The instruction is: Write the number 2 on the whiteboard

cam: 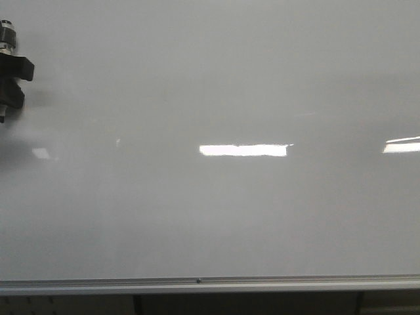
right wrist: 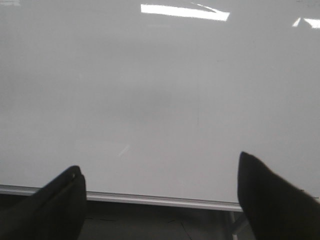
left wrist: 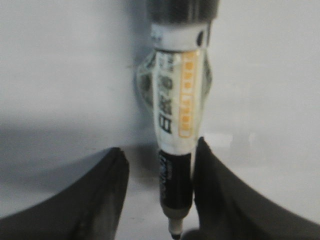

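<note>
1. The whiteboard (cam: 216, 79) fills nearly everything ahead, glossy and pale, with a silver rail (cam: 210, 284) along its lower edge. I see no written digit on it anywhere; the only bright marks are reflections of the lights (cam: 243, 150).

2. The left gripper (left wrist: 160, 200) has a marker (left wrist: 176, 125) between its two dark fingers (left wrist: 220, 200). One finger looks pressed against the barrel, while the other stands a little off it, so I can't say how firm the grip is. In the front view that arm shows only as a dark shape at the left edge (cam: 12, 59), close to the board.

3. The right gripper (right wrist: 160, 200) is spread wide with nothing between its fingers, facing the lower part of the board and the rail.

4. The marker looks light and stiff, a smooth plastic barrel with a printed label, so it could twist or slip if pinched loosely. Holding it across the barrel, as now, seems right.

5. The board is hard and slick, so I'd guess light, steady tip pressure will do; pushing hard might shove the marker back through the fingers.
</note>
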`<state>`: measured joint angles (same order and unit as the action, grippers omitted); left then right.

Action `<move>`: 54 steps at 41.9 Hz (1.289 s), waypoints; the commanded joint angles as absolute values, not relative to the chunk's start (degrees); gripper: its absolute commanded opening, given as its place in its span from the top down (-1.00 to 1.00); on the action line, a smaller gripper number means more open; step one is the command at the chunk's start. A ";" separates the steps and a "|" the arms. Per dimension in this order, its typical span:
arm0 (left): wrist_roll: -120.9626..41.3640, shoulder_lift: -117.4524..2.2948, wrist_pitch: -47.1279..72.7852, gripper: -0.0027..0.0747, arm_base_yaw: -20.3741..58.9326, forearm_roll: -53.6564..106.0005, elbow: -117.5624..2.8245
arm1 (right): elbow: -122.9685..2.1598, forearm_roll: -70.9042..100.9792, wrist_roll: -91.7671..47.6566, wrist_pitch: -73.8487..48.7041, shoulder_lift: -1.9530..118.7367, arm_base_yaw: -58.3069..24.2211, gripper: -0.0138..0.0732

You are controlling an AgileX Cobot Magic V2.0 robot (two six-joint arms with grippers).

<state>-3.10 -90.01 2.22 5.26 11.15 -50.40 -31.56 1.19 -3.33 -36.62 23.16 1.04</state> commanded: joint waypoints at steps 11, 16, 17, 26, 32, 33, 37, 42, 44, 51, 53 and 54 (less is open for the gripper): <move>-2.96 -87.65 -1.25 0.80 5.59 11.77 -52.20 | -32.97 0.90 -3.84 -32.71 23.97 1.27 -0.77; -2.96 -86.60 0.48 0.88 5.59 11.77 -52.20 | -32.97 0.90 -3.84 -32.73 23.97 1.27 -0.77; -2.96 -86.25 0.92 0.88 5.59 11.77 -52.20 | -32.97 0.90 -3.84 -32.73 23.97 1.27 -0.77; -2.96 -81.15 7.62 0.91 5.59 11.77 -52.20 | -32.97 0.90 -3.84 -32.84 23.97 1.27 -0.77; -2.96 -75.66 15.04 0.91 5.59 11.48 -52.23 | -32.97 0.90 -3.84 -32.84 23.97 1.27 -0.77; -2.96 -74.43 16.65 0.91 5.59 11.16 -52.49 | -32.97 0.90 -3.84 -32.84 23.97 1.27 -0.77; -3.74 -71.17 26.99 0.91 5.59 10.90 -54.40 | -32.97 0.90 -3.84 -32.84 23.97 1.27 -0.77; -7.03 -68.10 40.15 0.91 5.59 10.90 -58.18 | -32.97 0.90 -3.84 -32.84 23.97 1.27 -0.77; -8.95 -66.96 45.05 0.91 5.59 10.90 -59.73 | -32.97 0.90 -3.84 -32.84 23.97 1.27 -0.77; -11.04 -63.70 50.95 0.91 5.59 10.90 -63.59 | -32.97 0.97 -3.84 -32.81 23.97 1.27 -0.77; -12.13 -62.78 51.04 0.91 5.59 10.90 -63.83 | -32.97 1.09 -3.84 -32.77 23.97 1.27 -0.77; -12.54 -62.34 51.04 0.91 5.59 10.90 -63.83 | -32.97 1.21 -3.84 -32.70 23.97 1.27 -0.77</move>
<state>-10.71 -65.02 52.20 5.26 10.42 -61.35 -31.56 1.19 -3.33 -36.62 23.16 1.04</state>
